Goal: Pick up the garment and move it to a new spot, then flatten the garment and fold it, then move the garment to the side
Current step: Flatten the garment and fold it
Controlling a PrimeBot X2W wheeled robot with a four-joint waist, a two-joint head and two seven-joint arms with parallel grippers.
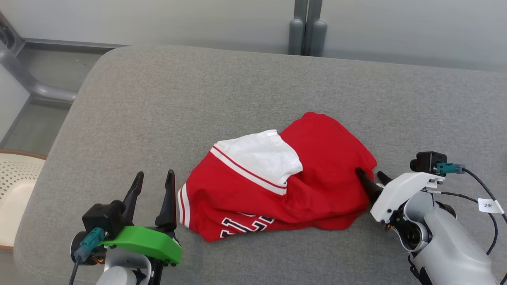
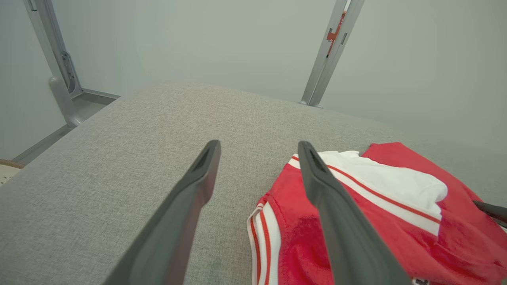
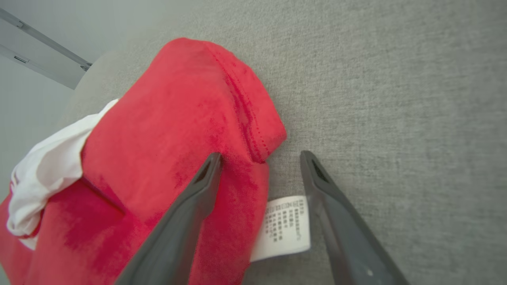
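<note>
Red garment [image 1: 324,158] lies crumpled on the grey cushion [image 1: 198,99].

**My two arms, one green, one white**

My left pincer [image 1: 154,176], at the lower left of the frame, has two long dark fingers [image 1: 170,198] that taper to points above a bright green cover [image 1: 146,243]. Beside it sits a black camera block [image 1: 105,215] with a teal plug [image 1: 89,241]. My right pincer [image 1: 369,172], at the lower right, wears a white cover [image 1: 400,190] on a pale grey forearm [image 1: 447,245]. Its black cable [image 1: 481,186] bears a white tag [image 1: 490,205].
</note>
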